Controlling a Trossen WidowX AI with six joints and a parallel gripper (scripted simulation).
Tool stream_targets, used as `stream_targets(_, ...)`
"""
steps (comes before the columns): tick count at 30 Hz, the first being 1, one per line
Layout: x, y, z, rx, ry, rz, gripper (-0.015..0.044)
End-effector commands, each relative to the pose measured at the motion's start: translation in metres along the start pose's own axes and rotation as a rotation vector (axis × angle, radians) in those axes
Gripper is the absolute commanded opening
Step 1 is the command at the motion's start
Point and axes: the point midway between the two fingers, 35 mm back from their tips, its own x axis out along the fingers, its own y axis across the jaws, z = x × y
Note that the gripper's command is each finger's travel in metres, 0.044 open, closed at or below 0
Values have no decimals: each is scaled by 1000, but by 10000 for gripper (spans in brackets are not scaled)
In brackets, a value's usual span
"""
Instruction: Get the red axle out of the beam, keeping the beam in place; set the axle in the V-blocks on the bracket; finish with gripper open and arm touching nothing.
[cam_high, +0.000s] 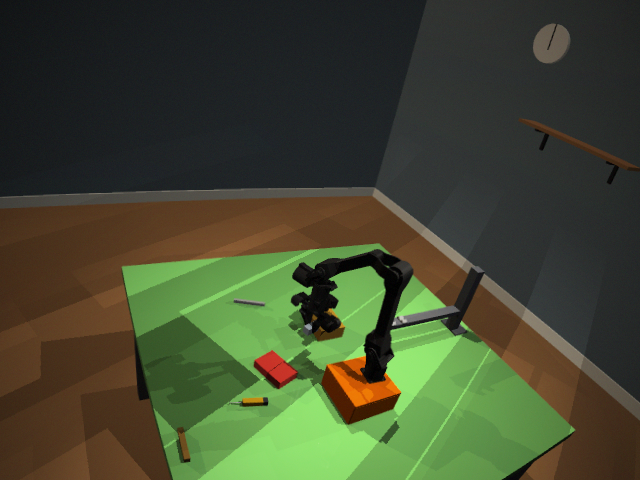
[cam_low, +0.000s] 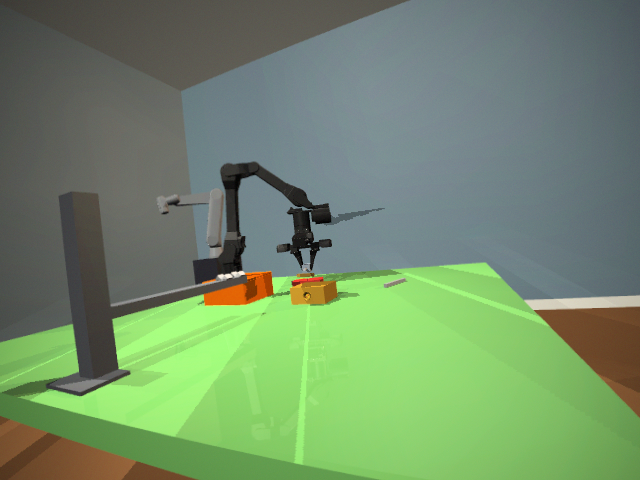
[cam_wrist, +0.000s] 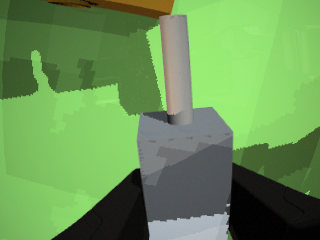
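Note:
My gripper (cam_high: 308, 327) (cam_low: 306, 267) (cam_wrist: 182, 175) is shut on a grey block with a thin pale rod (cam_wrist: 177, 70) sticking out of its far face. The grey block (cam_wrist: 187, 192) is held above the table, beside the beam in the top view and behind it in the exterior view. The yellow-orange beam (cam_high: 331, 333) (cam_low: 324, 293) sits on the table, with a round hole in one end face. Its edge shows at the top of the wrist view. I cannot make out the red axle. The V-blocks (cam_high: 400, 320) (cam_low: 230, 276) are small white pieces on the grey bracket (cam_high: 469, 291) (cam_low: 87, 284), near its arm's free end.
The arm stands on an orange base block (cam_high: 361, 395) (cam_low: 237, 291). A red block (cam_high: 275, 367) (cam_low: 300, 282), a yellow-handled tool (cam_high: 254, 401), a brown bar (cam_high: 184, 445) and a grey rod (cam_high: 249, 302) (cam_low: 394, 282) lie on the table. A grey arm (cam_low: 215, 219) stands behind.

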Motion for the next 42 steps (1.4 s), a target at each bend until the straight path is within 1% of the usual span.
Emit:
stream_targets(1, 0, 0, 0, 96, 3, 1, 0)
stream_targets(11, 0, 0, 1, 357, 3, 0, 0)
stream_targets(16, -1, 9, 1, 365, 3, 1, 0)
stream_targets(32, -5, 70, 7, 423, 4, 6, 0)
stream_targets(42, 4, 73, 7, 425, 4, 7, 0)
